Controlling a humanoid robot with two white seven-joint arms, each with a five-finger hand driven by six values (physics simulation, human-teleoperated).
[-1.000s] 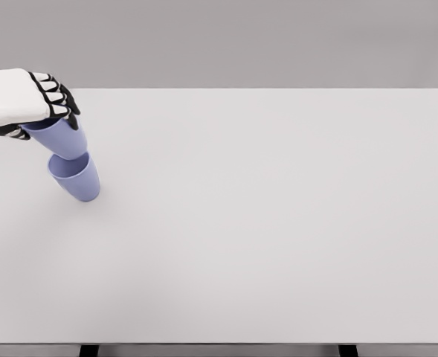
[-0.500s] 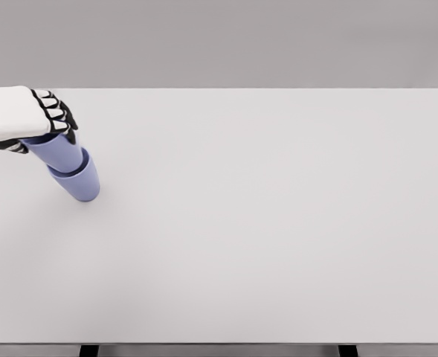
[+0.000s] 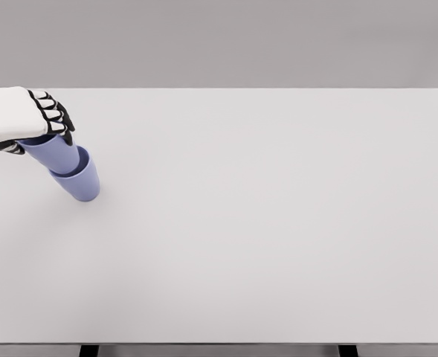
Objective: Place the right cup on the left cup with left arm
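Two cups (image 3: 76, 175) nested, left hand (image 3: 21, 114) gripping upper, table (image 3: 278, 223).

Lavender cup (image 3: 53, 154) nested in cup (image 3: 82, 182)

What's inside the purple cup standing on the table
A second purple cup sits nested in the standing cup, gripped by the left hand. Its lower part and the standing cup's interior are hidden.

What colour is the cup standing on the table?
Pale lavender-blue, the lower cup; seen best in the head view.
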